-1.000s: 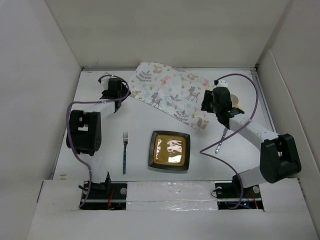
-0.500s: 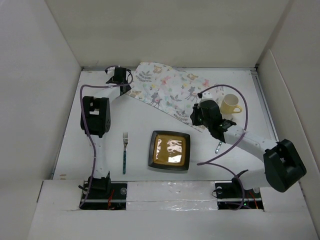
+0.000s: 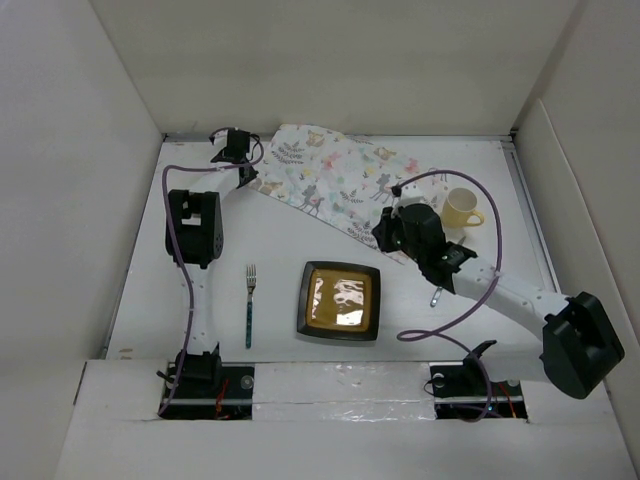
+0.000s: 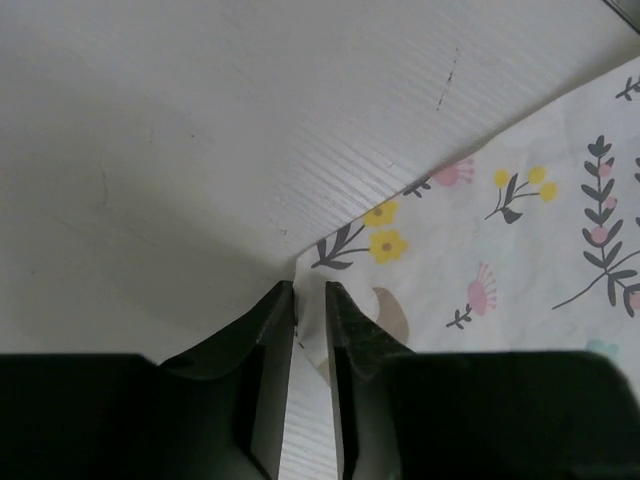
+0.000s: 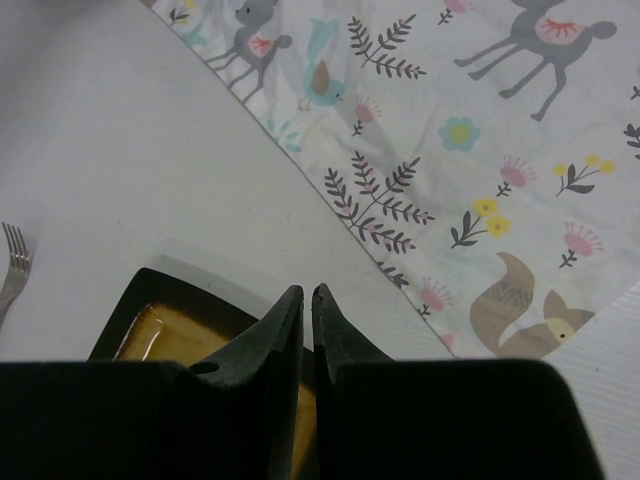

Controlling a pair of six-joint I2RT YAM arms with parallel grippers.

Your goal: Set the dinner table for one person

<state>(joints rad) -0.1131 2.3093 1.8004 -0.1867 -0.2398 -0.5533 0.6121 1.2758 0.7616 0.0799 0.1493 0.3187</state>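
The deer-print placemat (image 3: 340, 185) lies askew at the back of the white dinner table (image 3: 280, 240). My left gripper (image 3: 252, 180) is at its left corner; in the left wrist view the jaws of the left gripper (image 4: 310, 290) are closing on the corner of the placemat (image 4: 500, 220). My right gripper (image 3: 380, 234) hovers by the placemat's near edge. The right wrist view shows the right gripper (image 5: 307, 292) shut with nothing in it, over the table between the placemat (image 5: 480, 150) and a corner of the dark square plate (image 5: 170, 325).
The plate (image 3: 340, 300) sits centre front with a fork (image 3: 249, 305) to its left. A yellow mug (image 3: 460, 208) stands at the right behind my right arm. A metal utensil (image 3: 438, 295) pokes out from under that arm. Panel walls enclose the table.
The left gripper came down to the placemat's left corner and is closing on it. The right gripper swung from the mug toward the placemat's near edge and shut.
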